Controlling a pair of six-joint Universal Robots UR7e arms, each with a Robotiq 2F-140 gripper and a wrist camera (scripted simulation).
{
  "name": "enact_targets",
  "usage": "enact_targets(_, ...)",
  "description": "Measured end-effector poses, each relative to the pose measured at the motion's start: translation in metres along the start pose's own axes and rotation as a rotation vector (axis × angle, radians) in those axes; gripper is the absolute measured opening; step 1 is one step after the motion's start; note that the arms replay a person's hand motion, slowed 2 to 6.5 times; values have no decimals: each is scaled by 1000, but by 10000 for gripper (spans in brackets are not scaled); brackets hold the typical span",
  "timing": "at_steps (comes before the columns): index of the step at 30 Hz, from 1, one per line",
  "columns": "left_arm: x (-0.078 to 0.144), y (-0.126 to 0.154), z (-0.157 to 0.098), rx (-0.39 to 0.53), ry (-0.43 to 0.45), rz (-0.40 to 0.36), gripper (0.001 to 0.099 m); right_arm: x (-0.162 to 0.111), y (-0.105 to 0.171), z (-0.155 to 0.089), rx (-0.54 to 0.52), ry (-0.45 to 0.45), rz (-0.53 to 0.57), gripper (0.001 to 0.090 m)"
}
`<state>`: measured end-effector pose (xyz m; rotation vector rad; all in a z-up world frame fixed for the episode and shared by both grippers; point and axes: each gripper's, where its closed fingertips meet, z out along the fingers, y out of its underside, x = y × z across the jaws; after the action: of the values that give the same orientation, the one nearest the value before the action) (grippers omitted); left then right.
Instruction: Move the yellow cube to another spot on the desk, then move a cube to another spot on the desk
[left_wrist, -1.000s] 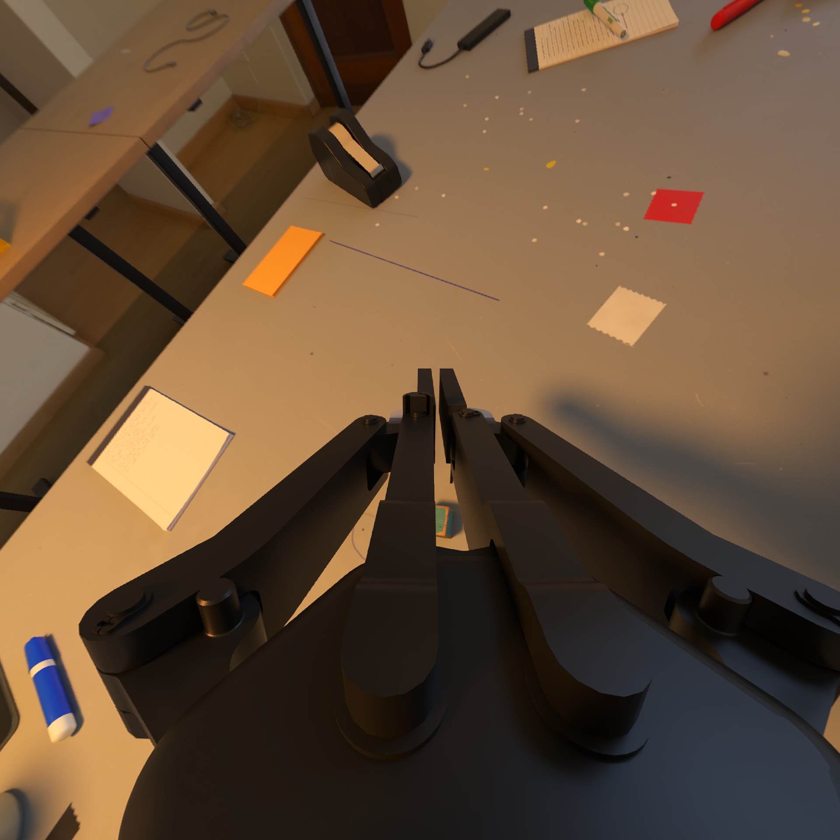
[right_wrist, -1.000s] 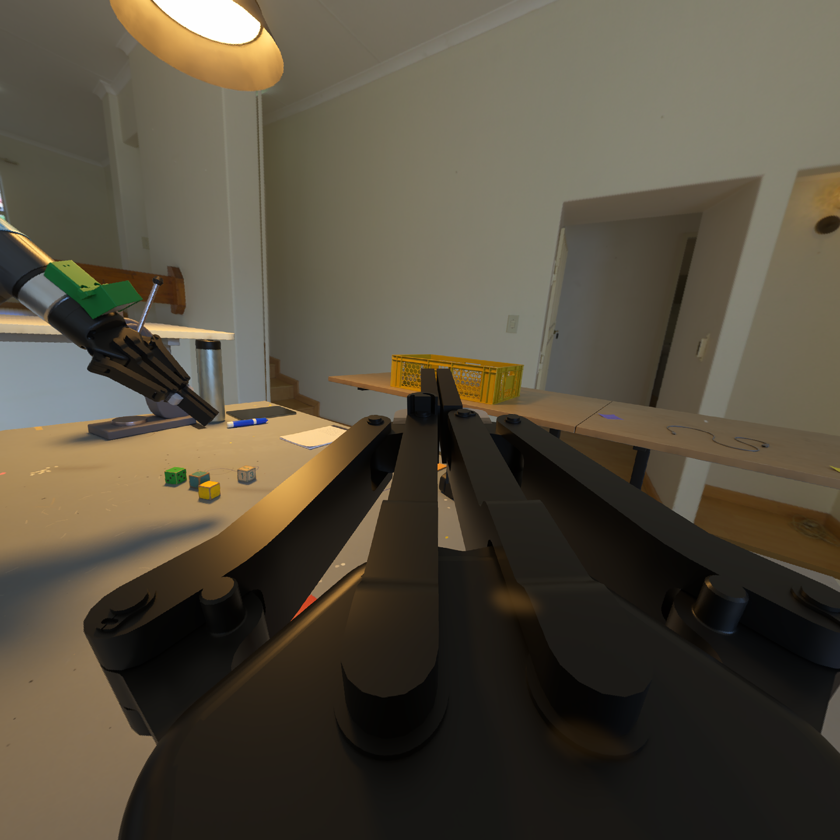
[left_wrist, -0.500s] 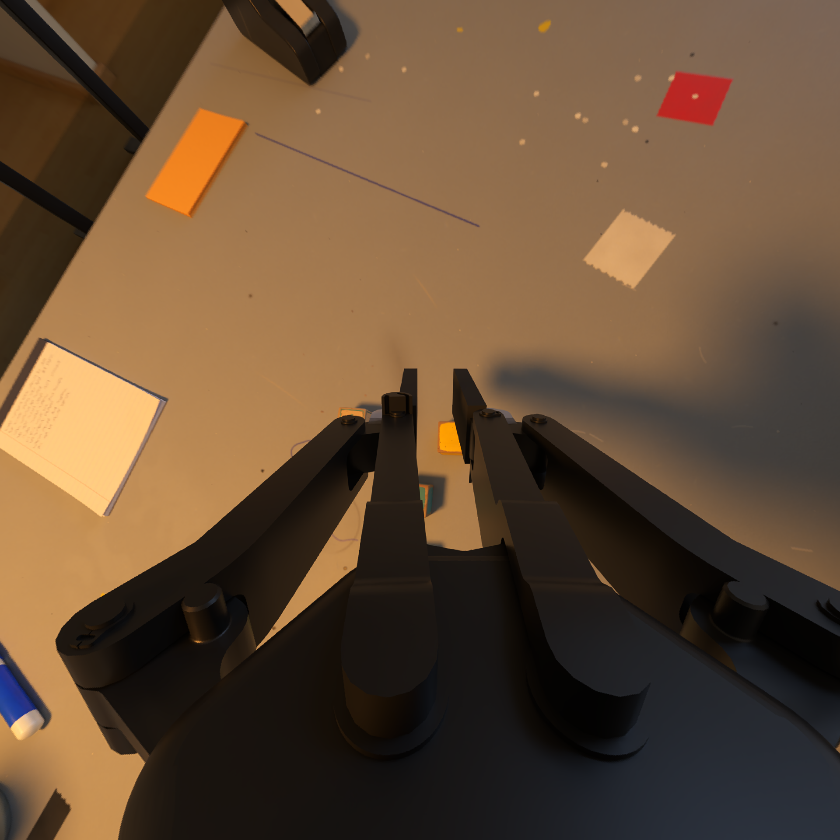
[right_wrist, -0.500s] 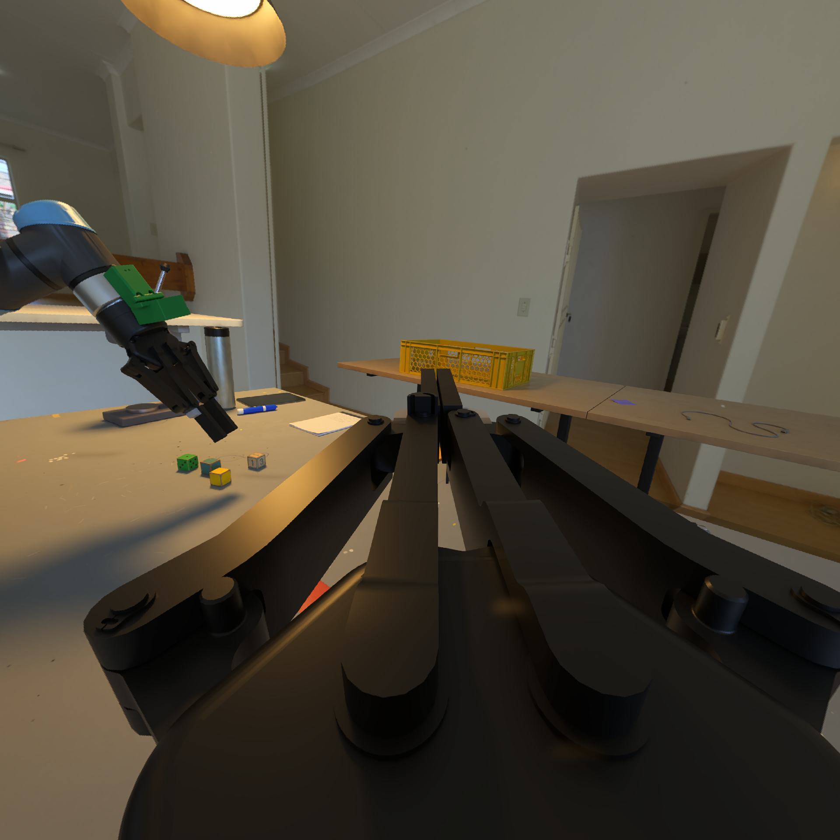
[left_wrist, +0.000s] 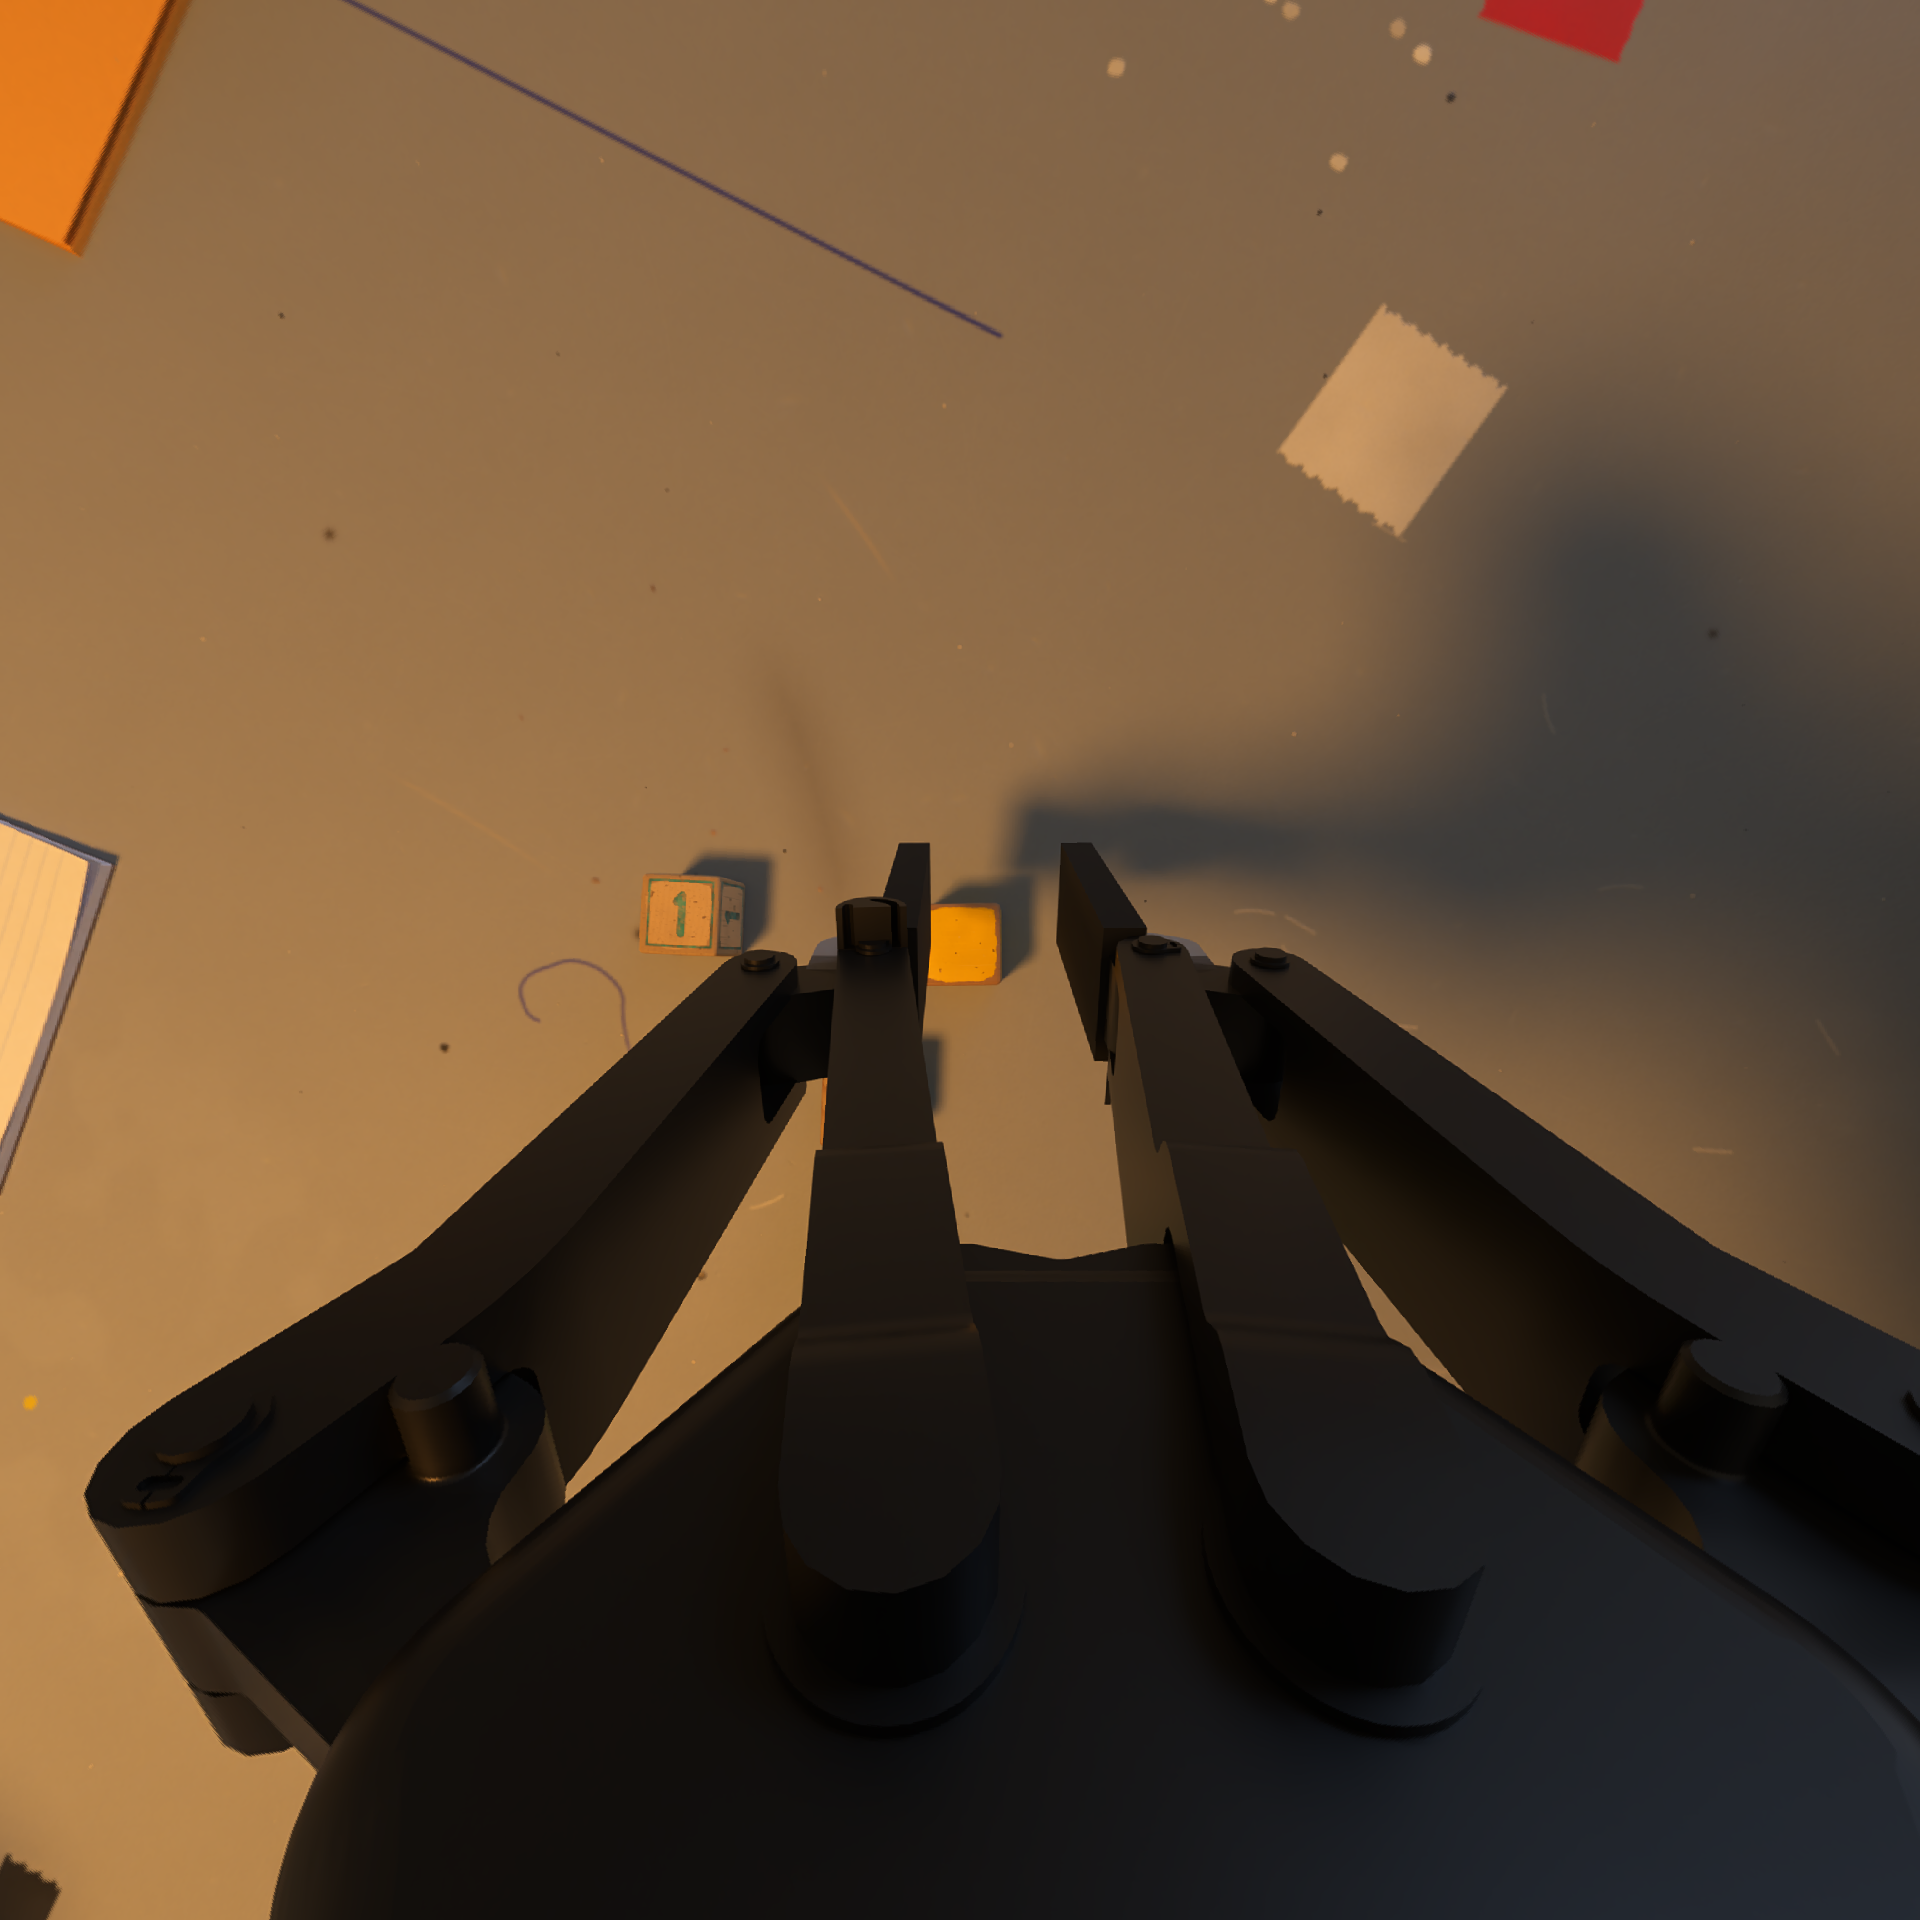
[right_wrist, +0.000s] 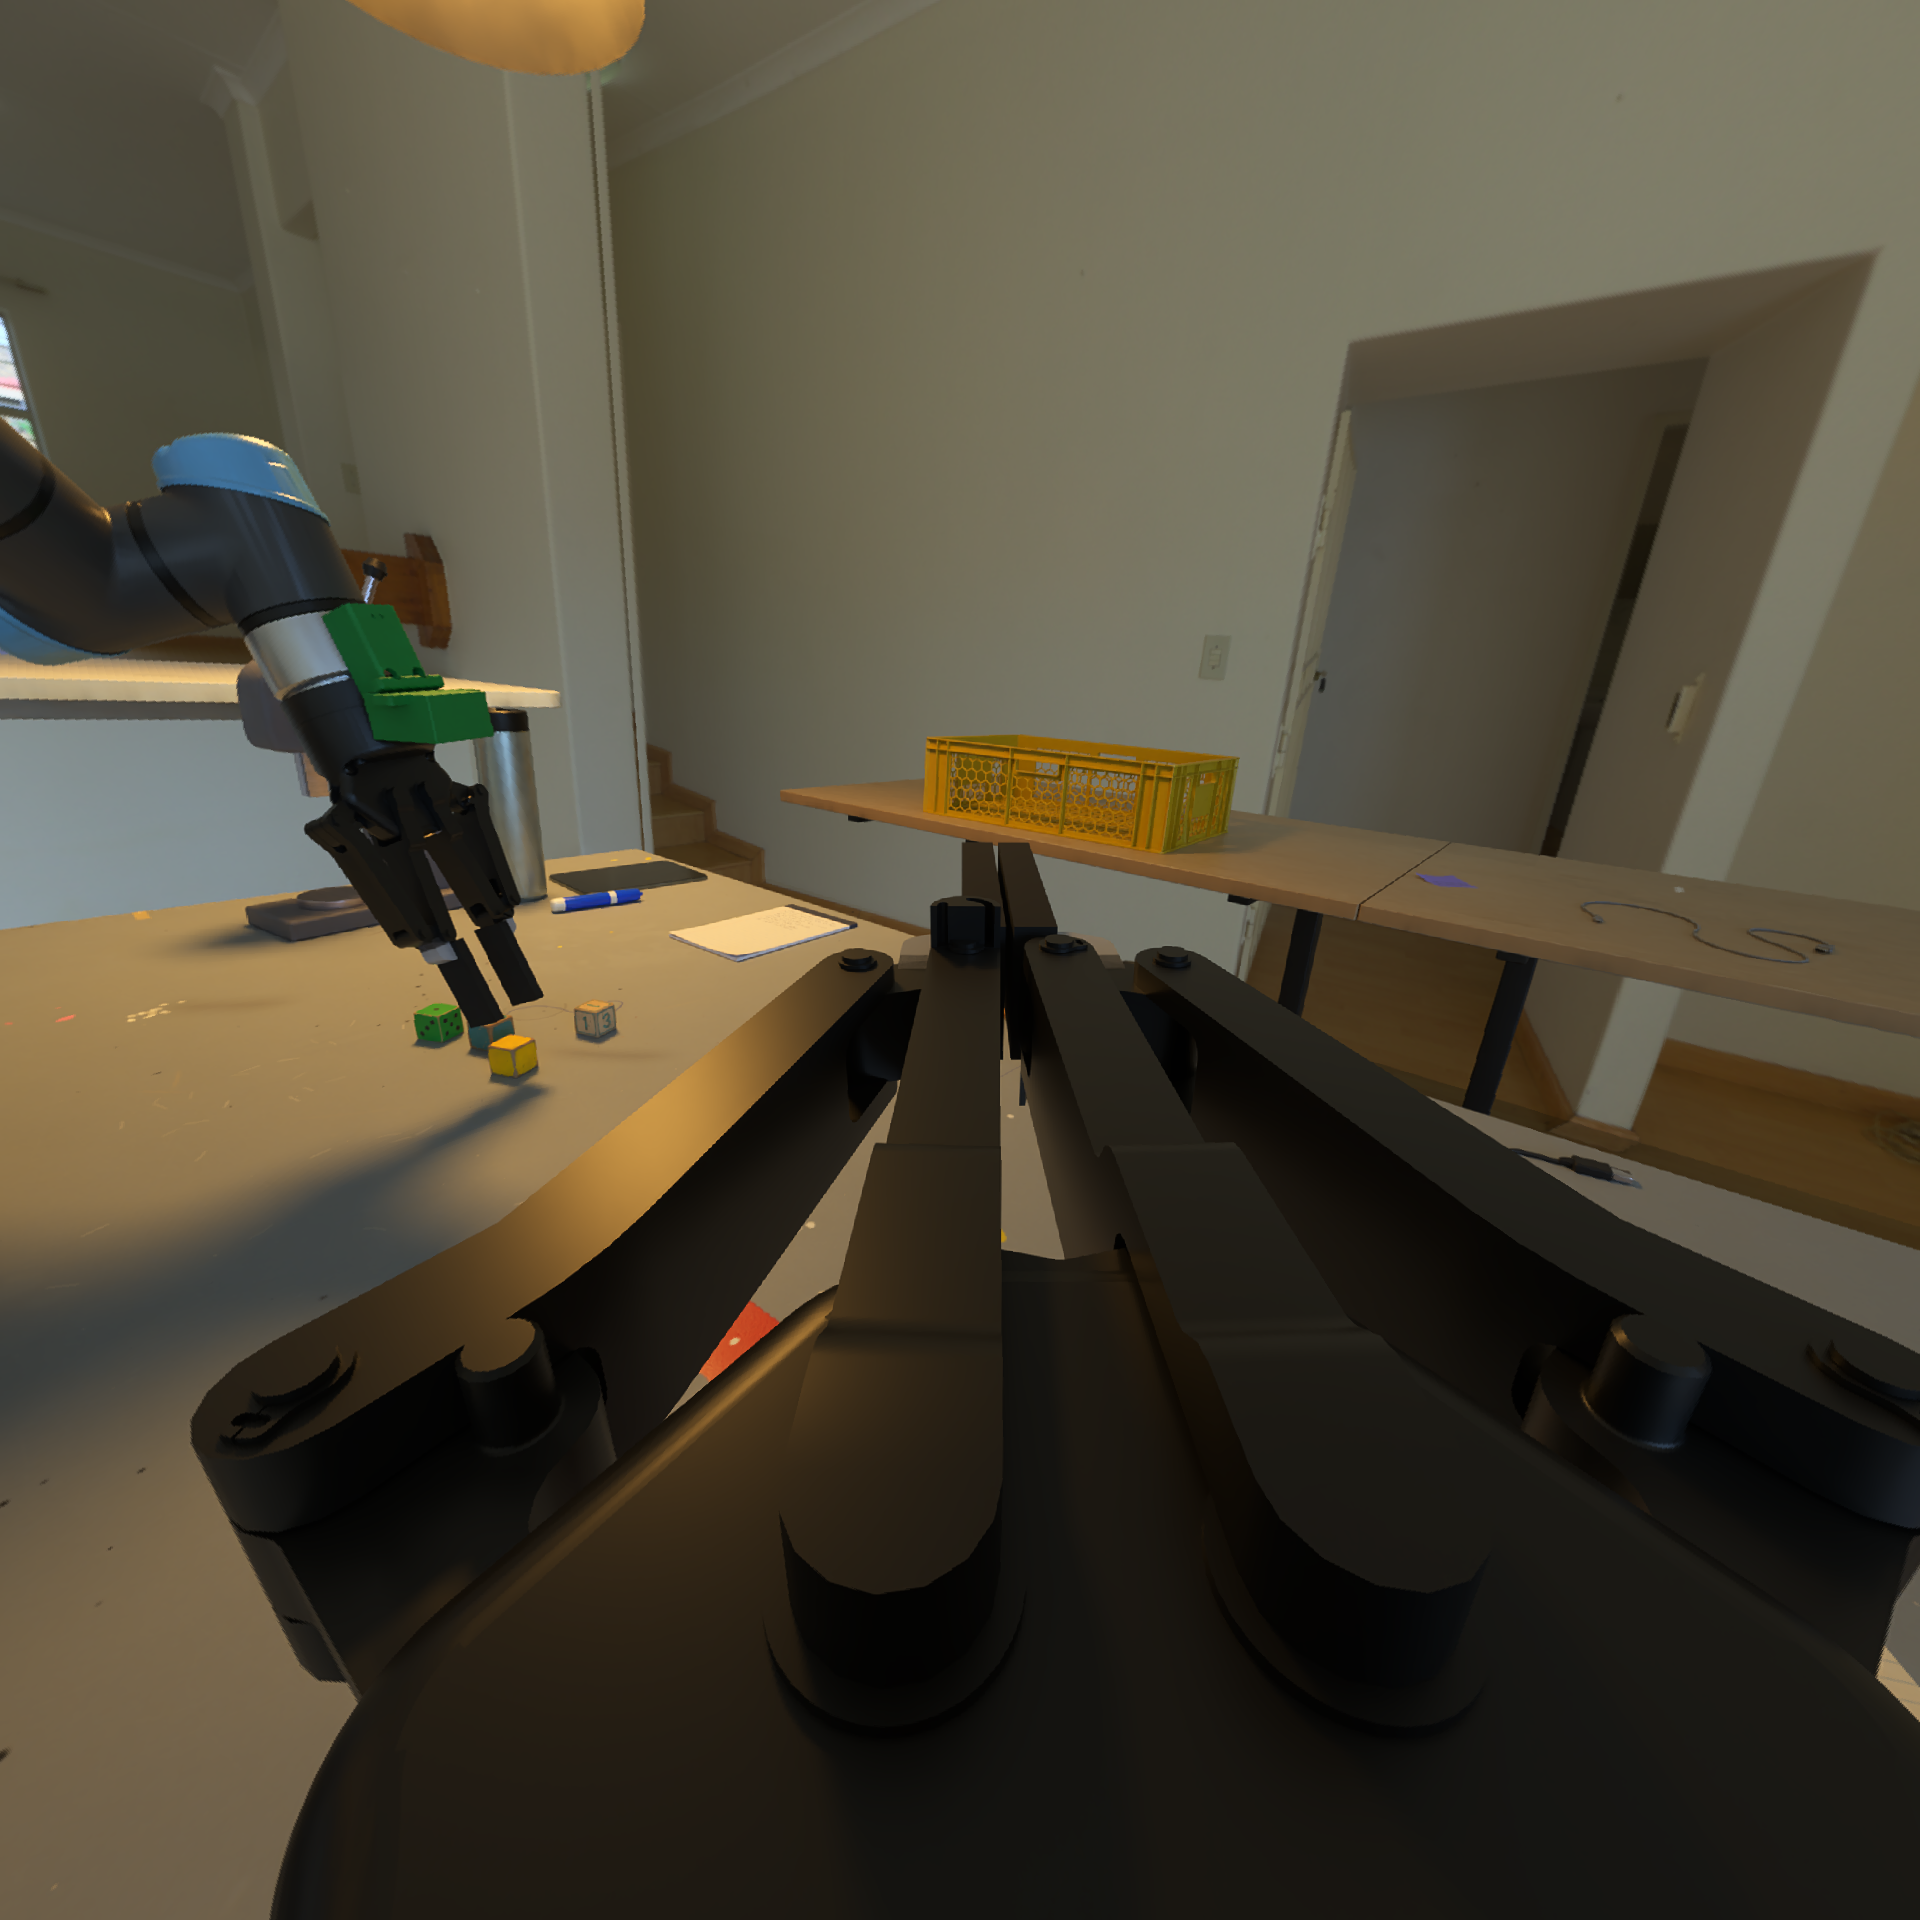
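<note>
The yellow cube (left_wrist: 964, 942) sits on the grey desk (left_wrist: 623, 582), seen between my left gripper's fingers, close to the left finger. My left gripper (left_wrist: 992, 883) is open and hovers just above it. A pale numbered cube (left_wrist: 691, 913) lies to its left. In the right wrist view the left gripper (right_wrist: 494, 987) stands over the yellow cube (right_wrist: 512, 1056), with a green die (right_wrist: 437, 1023), a teal cube (right_wrist: 484, 1034) partly hidden behind a finger, and the numbered cube (right_wrist: 595, 1020) around it. My right gripper (right_wrist: 995, 868) is shut and empty, held above the desk.
An orange pad (left_wrist: 62, 114), a notepad (left_wrist: 36, 966), a white paper scrap (left_wrist: 1390, 419) and a red square (left_wrist: 1564, 26) lie on the desk. In the right wrist view a blue marker (right_wrist: 594, 900), a metal flask (right_wrist: 514, 800) and a yellow crate (right_wrist: 1081, 790) on a side table.
My left gripper has tilted down, descended toward the cubes and opened its fingers over the yellow cube. The right gripper has stayed shut and shifted only slightly.
</note>
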<state>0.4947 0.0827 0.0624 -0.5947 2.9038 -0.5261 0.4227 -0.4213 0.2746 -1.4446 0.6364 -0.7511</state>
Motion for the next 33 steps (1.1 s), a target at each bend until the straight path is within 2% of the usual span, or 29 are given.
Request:
enact_targets(10, -5, 6, 10, -65, -14, -22, 377, -4, 9, 6, -53, -25, -8, 18)
enact_targets(33, -5, 15, 24, -140, 3, -21, 378, -7, 15, 11, -87, -46, -17, 26)
